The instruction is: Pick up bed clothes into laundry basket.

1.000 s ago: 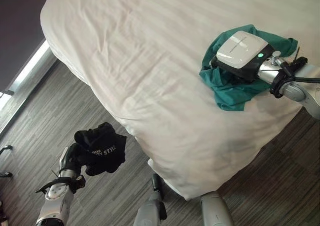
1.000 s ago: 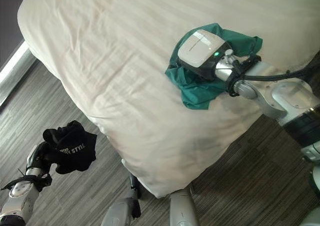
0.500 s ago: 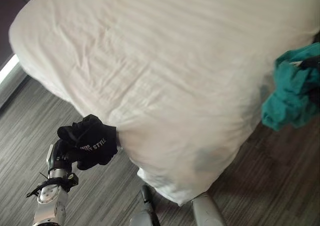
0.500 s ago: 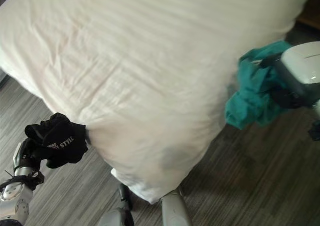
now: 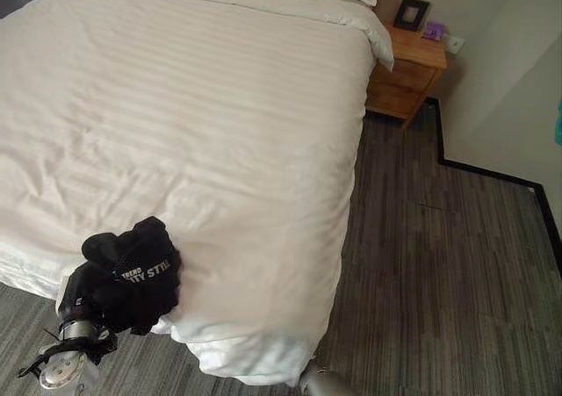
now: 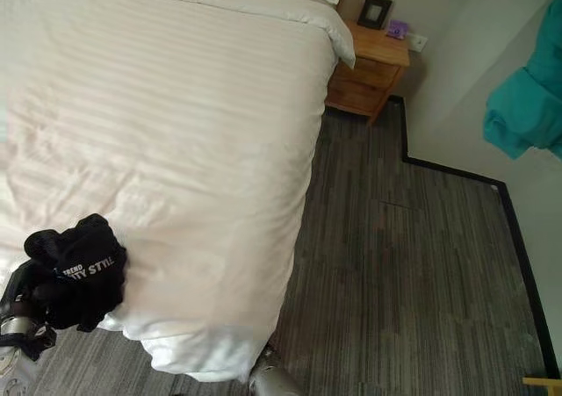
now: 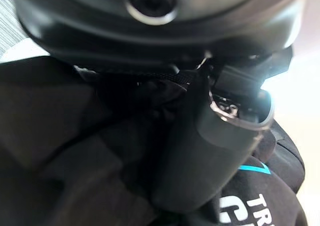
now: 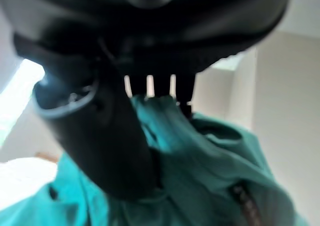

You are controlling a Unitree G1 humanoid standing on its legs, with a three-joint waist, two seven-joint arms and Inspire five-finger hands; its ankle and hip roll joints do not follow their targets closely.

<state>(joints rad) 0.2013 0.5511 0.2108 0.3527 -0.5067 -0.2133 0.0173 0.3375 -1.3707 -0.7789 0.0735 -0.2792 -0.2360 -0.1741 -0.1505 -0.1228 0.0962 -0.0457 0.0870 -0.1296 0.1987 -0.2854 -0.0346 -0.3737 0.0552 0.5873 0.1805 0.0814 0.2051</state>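
Left hand (image 7: 200, 151): we grip the black garment (image 5: 132, 273) beside the bed (image 5: 202, 133).
Right hand (image 8: 100, 136): we clutch the teal garment (image 6: 527, 106), lifted.
Remaining: both garments still need dropping into a laundry basket.

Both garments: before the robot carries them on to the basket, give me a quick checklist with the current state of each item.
1. Left hand curled on the black garment: ok.
2. Right hand curled on the teal garment: ok, seen in the right wrist view.
3. Black garment off the bed: cannot tell; it hangs in front of the bed's near corner.
4. Teal garment off the bed: ok, it hangs by the wall.
5. No clothes lying on the bedcover: ok for the part in view.
6. Laundry basket located: cannot tell.
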